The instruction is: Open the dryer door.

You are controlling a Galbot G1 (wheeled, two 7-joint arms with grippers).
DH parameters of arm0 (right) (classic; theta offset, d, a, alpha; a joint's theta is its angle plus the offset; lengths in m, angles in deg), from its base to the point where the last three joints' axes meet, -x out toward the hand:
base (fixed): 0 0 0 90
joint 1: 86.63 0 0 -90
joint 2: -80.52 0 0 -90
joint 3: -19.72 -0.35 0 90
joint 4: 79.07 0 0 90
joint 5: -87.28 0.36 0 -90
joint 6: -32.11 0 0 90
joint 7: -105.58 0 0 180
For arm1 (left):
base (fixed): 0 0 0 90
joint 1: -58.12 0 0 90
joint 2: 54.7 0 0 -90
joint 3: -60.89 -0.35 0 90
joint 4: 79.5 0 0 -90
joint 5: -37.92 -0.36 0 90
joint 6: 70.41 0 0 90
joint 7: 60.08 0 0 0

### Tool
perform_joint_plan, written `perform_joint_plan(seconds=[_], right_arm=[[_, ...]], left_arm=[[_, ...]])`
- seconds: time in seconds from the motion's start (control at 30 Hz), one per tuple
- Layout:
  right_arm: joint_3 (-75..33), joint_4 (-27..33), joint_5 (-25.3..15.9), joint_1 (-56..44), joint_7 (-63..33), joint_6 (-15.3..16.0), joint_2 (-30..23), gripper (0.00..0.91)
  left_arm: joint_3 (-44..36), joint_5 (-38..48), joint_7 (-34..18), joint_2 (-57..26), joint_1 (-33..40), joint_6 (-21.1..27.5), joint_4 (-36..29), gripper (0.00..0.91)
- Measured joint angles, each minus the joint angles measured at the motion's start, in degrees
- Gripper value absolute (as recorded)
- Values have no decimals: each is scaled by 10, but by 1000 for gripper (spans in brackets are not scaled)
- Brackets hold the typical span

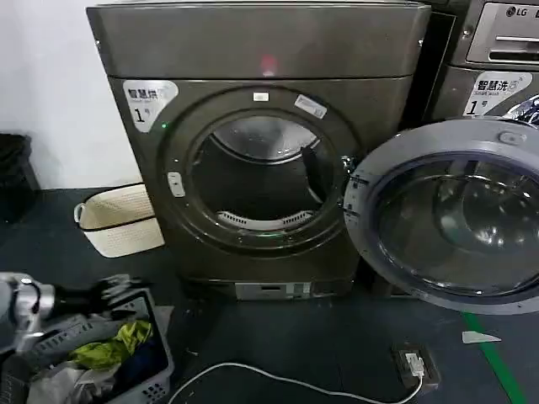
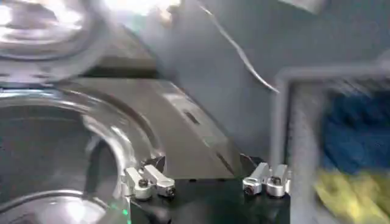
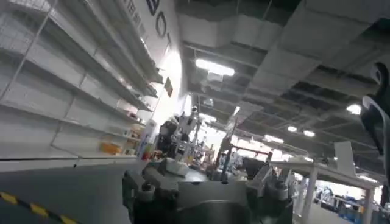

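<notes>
The dryer (image 1: 253, 50) is a dark grey-bronze front-loader with a small red light on its top panel. The dryer door (image 1: 446, 215) stands swung wide to the right, its grey inner side and tinted glass facing me. The drum opening (image 1: 261, 177) is uncovered. My left gripper (image 1: 114, 290) hangs low at the near left, above a basket of clothes and well away from the door. In the left wrist view the left gripper (image 2: 204, 164) is open with nothing between its fingers, and the dryer's front (image 2: 183, 131) lies beyond them. The right wrist view looks up at a ceiling and shelves.
A white basket (image 1: 118, 219) sits on the floor left of the dryer. A grey basket of mixed clothes (image 1: 126, 353) is at the near left. A white cable (image 1: 278, 383) runs to a plug box (image 1: 414, 366). The LG machine (image 1: 497, 50) stands behind the open door.
</notes>
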State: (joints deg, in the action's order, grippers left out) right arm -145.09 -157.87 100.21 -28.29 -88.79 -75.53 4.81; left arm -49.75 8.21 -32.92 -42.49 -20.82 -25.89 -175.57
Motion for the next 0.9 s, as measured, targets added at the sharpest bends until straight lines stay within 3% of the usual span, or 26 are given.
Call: perform_joint_plan(seconds=[0.23,0.4,0.63,0.9], right_arm=[[0,5,10,0,0,-2,-2,907],[-3,7,11,-1,0,-1,0,907],[-4,6,13,-2,0,9,-4,907],[-3,5,13,-3,3,3,-5,907]], left_arm=[[11,-223,-57,-18,-1,-19,34,907],[12,-356,-70,-24,-1,-19,45,907],[-4,-427,-71,-25,-14,-18,46,907],[-23,-414,-72,-42,-36,-18,50,907]])
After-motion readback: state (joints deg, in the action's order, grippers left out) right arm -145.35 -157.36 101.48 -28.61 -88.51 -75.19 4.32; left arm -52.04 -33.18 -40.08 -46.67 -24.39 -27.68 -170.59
